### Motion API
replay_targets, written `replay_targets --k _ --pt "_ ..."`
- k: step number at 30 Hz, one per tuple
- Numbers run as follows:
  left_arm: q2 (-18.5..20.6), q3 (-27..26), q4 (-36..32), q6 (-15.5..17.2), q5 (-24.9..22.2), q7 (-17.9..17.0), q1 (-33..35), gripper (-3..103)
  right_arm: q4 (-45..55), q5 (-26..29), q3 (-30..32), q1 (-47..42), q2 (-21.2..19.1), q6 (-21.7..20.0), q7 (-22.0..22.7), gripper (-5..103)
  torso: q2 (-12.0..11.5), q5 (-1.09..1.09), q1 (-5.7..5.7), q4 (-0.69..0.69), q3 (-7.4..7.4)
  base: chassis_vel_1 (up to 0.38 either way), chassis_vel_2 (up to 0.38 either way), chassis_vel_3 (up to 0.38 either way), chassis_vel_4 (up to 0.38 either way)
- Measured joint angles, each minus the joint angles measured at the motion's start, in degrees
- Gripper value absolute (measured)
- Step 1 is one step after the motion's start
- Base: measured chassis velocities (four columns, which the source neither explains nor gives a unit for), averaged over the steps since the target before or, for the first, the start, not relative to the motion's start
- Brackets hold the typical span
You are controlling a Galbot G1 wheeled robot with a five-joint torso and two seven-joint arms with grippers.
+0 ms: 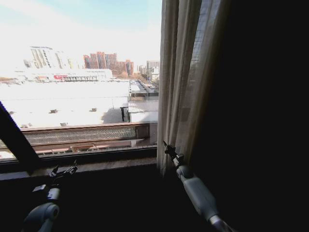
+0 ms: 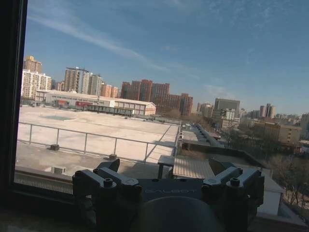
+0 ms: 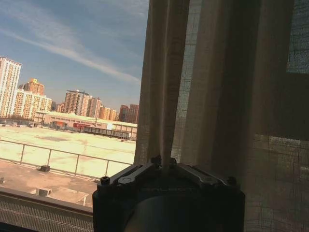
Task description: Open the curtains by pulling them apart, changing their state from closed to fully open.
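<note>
The curtains (image 1: 186, 87) hang bunched in long sheer cream pleats right of the window's middle, leaving the glass to their left uncovered. My right gripper (image 1: 169, 150) is at the curtain's lower left edge. In the right wrist view the right gripper (image 3: 163, 161) is shut, with a fold of the curtains (image 3: 212, 96) pinched between its fingertips. My left gripper (image 1: 65, 170) rests low by the sill, well left of the fabric. In the left wrist view the left gripper (image 2: 165, 166) is open and empty, facing the glass.
A black window frame bar (image 1: 14, 140) slants across the lower left. The window sill (image 1: 101, 164) runs below the glass. The room is dark on the right side beyond the sheer fabric. Rooftops and city buildings lie outside.
</note>
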Motion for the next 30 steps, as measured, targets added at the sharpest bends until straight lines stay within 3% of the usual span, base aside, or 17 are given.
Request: replay_targets --k 4,18,30 --pt "0.0 0.0 0.0 0.0 0.0 0.0 0.0 100 0.3 -0.5 -0.2 0.0 0.1 0.0 1.7 0 0.0 0.0 0.02 -0.02 0.01 -0.091 0.051 0.062 -0.037" --pt "0.0 0.0 0.0 0.0 0.0 0.0 0.0 100 0.5 0.1 0.0 -0.2 -0.5 -0.9 0.9 0 0.0 -0.01 -0.01 0.01 0.0 -0.02 -0.001 0.02 -0.003" --pt "0.0 0.0 0.0 0.0 0.0 0.0 0.0 100 0.3 0.8 -0.1 -0.2 -0.4 0.0 1.6 0 0.0 -0.01 0.03 -0.02 0.01 -0.243 -0.079 0.249 0.092"
